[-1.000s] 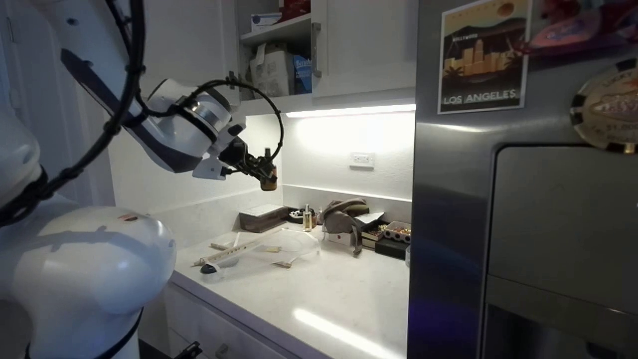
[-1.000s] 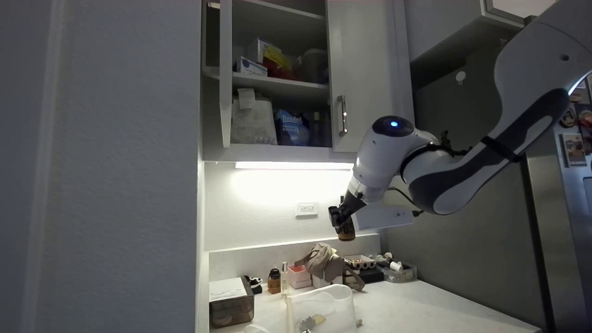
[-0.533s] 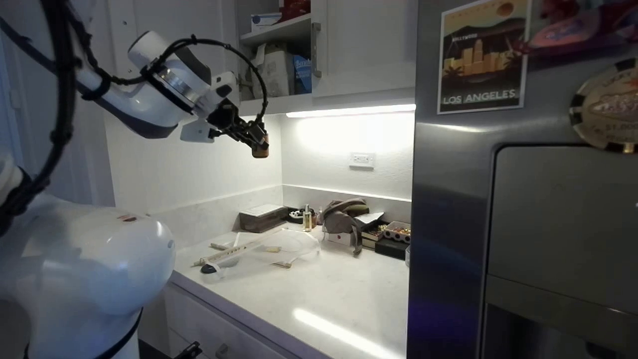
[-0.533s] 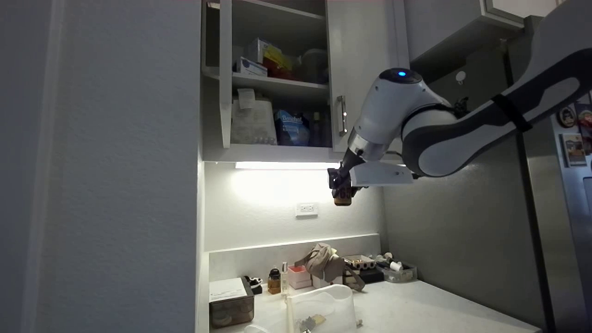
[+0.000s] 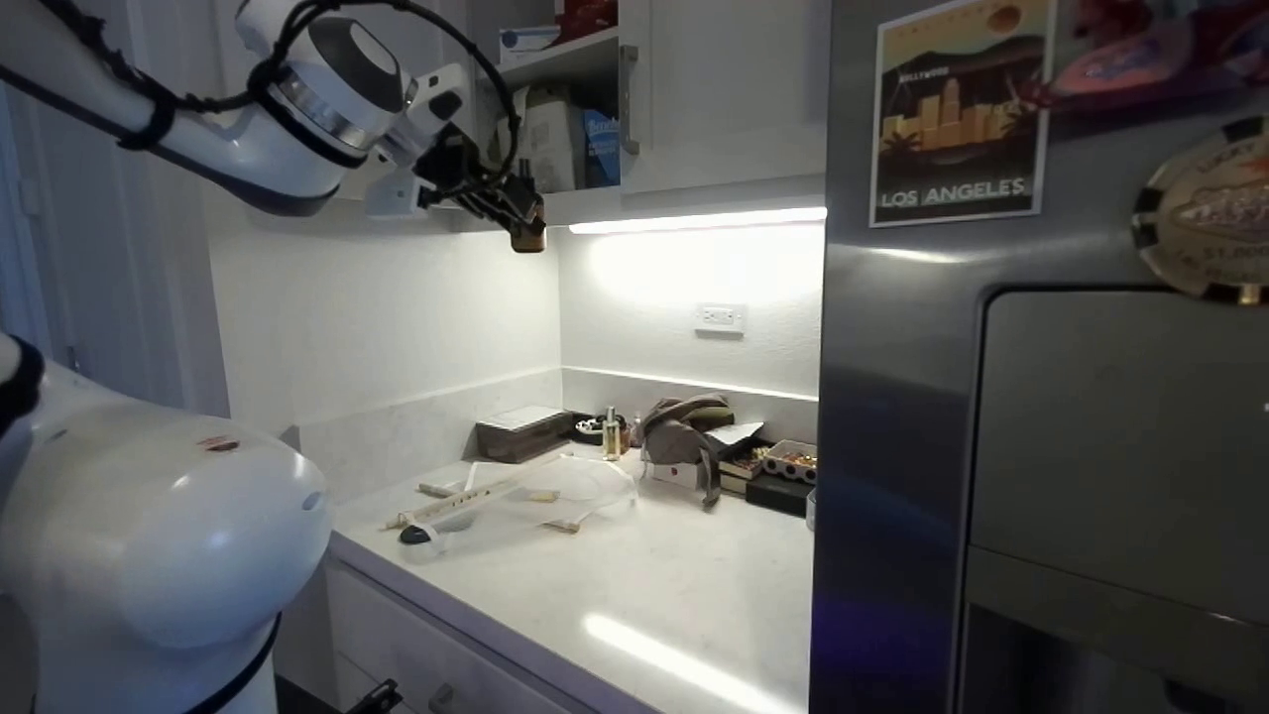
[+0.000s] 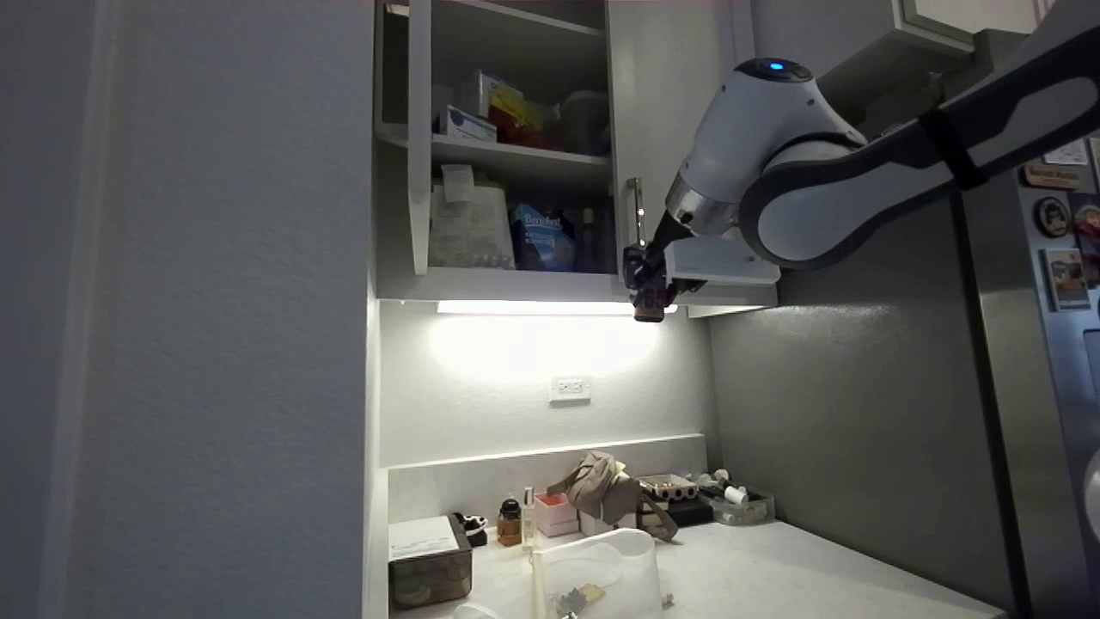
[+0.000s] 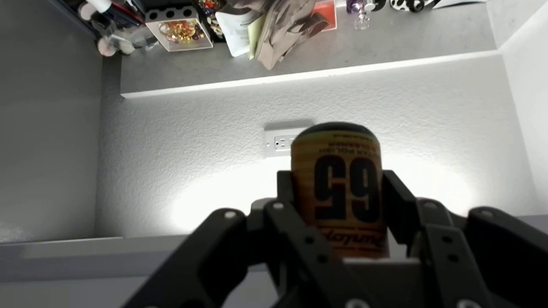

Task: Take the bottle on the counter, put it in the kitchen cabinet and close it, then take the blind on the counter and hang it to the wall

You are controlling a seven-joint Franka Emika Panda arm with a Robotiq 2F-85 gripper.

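1. The black two-fingered gripper (image 7: 336, 188) is closed on the sides of a small, round, amber-brown bottle (image 7: 340, 190), holding it in mid-air.
2. In an exterior view the bottle (image 5: 529, 241) is near upright, neck toward 12 o'clock, base toward 6; in the wrist view its base points to 12.
3. Its yellow-orange printed side bears a bold black "65", upside down in the wrist view.
4. In an exterior view the white, flat-doored kitchen cabinet (image 6: 524, 150) gapes between 10 and 11 o'clock of the bottle.
5. Near 6 o'clock, the pale, translucent blind (image 6: 623, 572) lies on the smooth white counter (image 6: 799, 567).

Bottle (image 7: 347, 184) aloft; blind (image 6: 632, 563) on counter (image 6: 773, 567)
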